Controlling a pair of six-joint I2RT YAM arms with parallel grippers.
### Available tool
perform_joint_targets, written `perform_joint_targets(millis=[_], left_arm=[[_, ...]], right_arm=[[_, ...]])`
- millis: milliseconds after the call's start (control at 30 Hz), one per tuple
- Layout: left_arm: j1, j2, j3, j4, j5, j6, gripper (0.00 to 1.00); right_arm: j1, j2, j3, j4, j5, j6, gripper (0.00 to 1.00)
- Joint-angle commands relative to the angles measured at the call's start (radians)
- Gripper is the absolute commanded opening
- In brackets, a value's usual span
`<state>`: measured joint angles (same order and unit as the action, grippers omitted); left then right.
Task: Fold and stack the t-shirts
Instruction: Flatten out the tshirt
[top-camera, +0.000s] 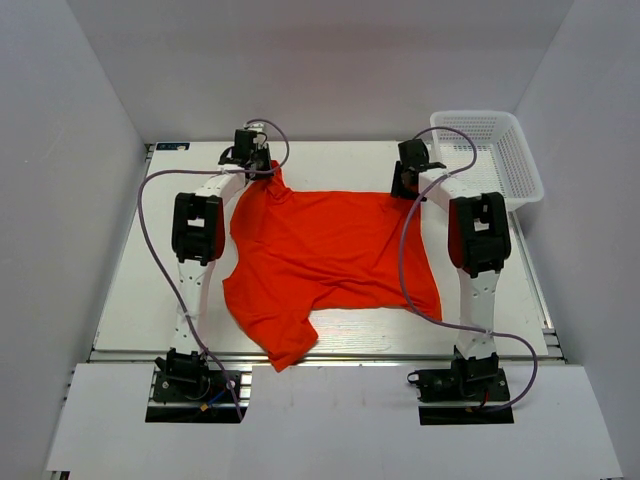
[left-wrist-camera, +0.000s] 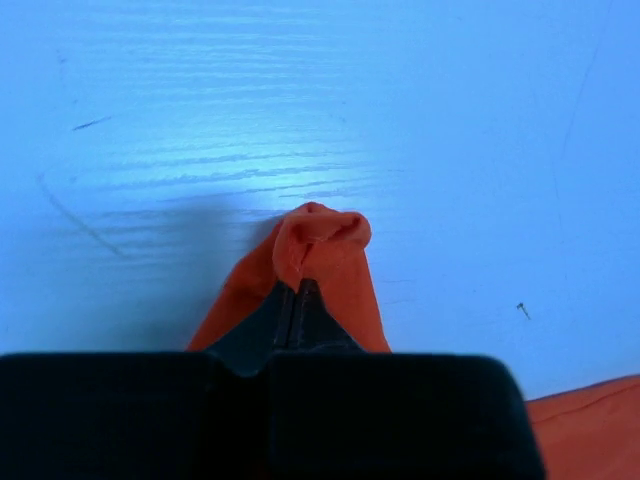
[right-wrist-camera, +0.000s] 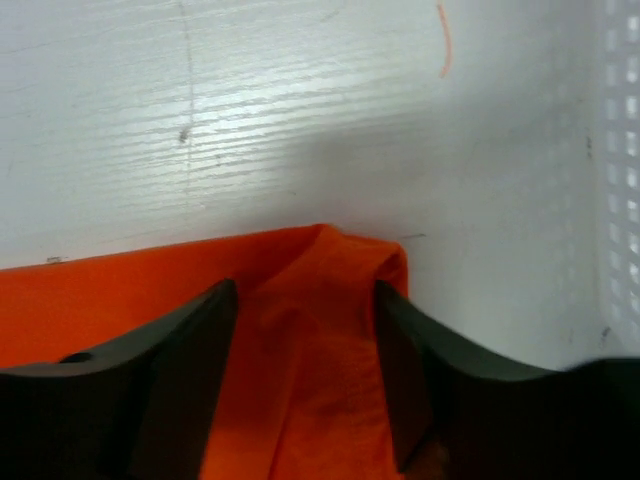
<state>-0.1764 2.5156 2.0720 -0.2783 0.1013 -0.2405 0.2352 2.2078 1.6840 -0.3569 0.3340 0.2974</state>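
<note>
One shirt (top-camera: 330, 255) spread on counter (top-camera: 130, 310). Far-left corner pinched in left pincer (left-wrist-camera: 298, 292), thin bunched bite. Far-right corner sits inside wide right pincer (right-wrist-camera: 305, 300), ungripped. Risk: lifting now drags one side and skews it; the shallow bite could slip.

White mesh basket (top-camera: 522, 170) at far right corner of table (top-camera: 140, 300), long side along right edge. Faint scratches (left-wrist-camera: 75, 220) across white tabletop; thin orange streak (right-wrist-camera: 443, 40) near basket wall.
</note>
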Motion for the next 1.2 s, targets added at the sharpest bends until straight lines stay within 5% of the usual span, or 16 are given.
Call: perform_joint_targets(millis=[0,33,100,333,767,1167], left_arm=[[0.005,-0.003,0.030,0.073,0.077,0.009,0.00],[0.005,-0.003,0.019,0.089,0.086,0.009,0.00],[0.005,-0.049,0.002,0.114,0.086,0.009,0.00],[0.005,-0.389,-0.308,0.275,0.014,0.009,0.00],[-0.006,-1.326,-0.828,0.384,-0.083,0.037,0.00],[-0.006,-1.675,-0.682,0.189,-0.018,0.037,0.00]], right_arm=[[-0.007,0.010,0.054,0.085,-0.062,-0.037,0.57],[-0.005,0.012,0.065,0.090,-0.061,-0.037,0.31],[-0.005,0.000,0.066,0.092,-0.041,-0.038,0.00],[0.000,-0.269,-0.095,0.166,0.023,-0.076,0.00],[0.001,-1.019,-0.509,0.237,-0.038,-0.099,0.00],[-0.004,-1.437,-0.399,0.144,-0.325,-0.101,0.00]])
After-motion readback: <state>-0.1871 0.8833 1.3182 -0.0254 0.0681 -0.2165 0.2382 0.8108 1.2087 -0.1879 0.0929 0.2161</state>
